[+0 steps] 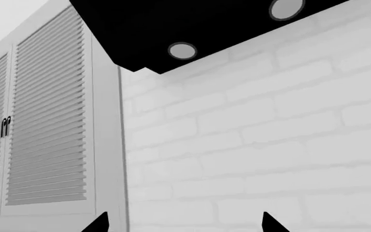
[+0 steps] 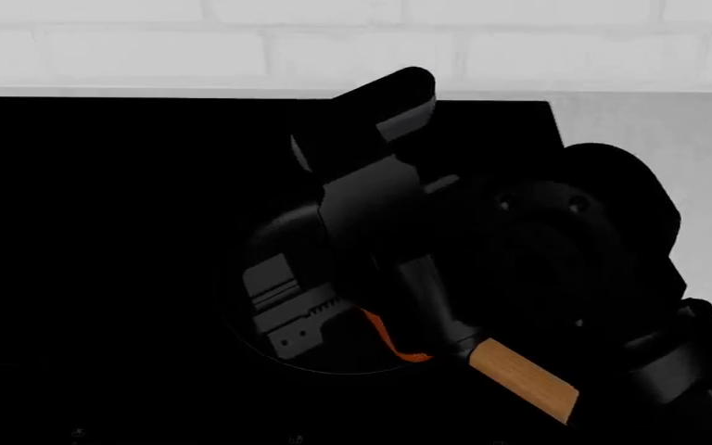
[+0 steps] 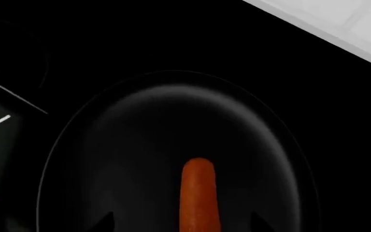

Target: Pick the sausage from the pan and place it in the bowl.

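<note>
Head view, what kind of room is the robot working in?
Most likely a kitchen: a frying pan holding a sausage sits on a black cooktop, against a white brick wall beside louvered cabinet doors.

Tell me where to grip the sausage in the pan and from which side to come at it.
Grip the sausage across its middle, coming straight down from above. It lies flat on the floor of the pan, a smooth round cylinder, so the fingers should close on its long sides, not its ends. In the right wrist view the right gripper already straddles it, one fingertip on each side, jaws open.
</note>
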